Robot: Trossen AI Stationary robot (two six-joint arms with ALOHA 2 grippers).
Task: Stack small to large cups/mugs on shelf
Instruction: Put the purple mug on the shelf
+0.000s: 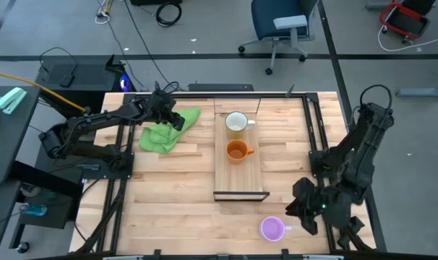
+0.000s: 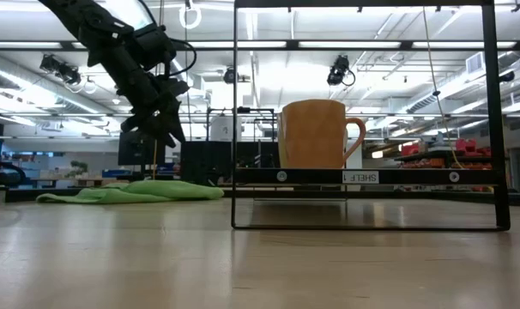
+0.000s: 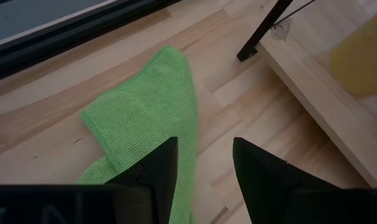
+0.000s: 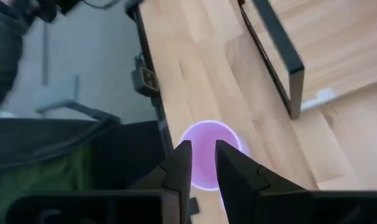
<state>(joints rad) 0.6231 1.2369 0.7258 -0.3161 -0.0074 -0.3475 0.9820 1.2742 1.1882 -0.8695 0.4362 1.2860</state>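
On the shelf [image 1: 241,177], a long light-wood board with a thin black frame, stand a yellow mug [image 1: 236,123] and, nearer the front, an orange mug [image 1: 237,151]. The low view shows only the orange mug [image 2: 316,133]. A light purple mug [image 1: 272,229] stands on its base on the table near the front edge. My right gripper [image 1: 304,209] hovers just to its right, fingers slightly apart. In its wrist view the purple mug [image 4: 207,146] lies beyond my right gripper [image 4: 204,163]. My left gripper [image 3: 204,155] is open above the cloth.
A crumpled green cloth [image 1: 163,132] lies on the table left of the shelf, under my left gripper [image 1: 177,119]. The shelf's black frame [image 4: 282,56] stands close to the purple mug. Bare tabletop [image 1: 168,195] stretches left of the shelf toward the front.
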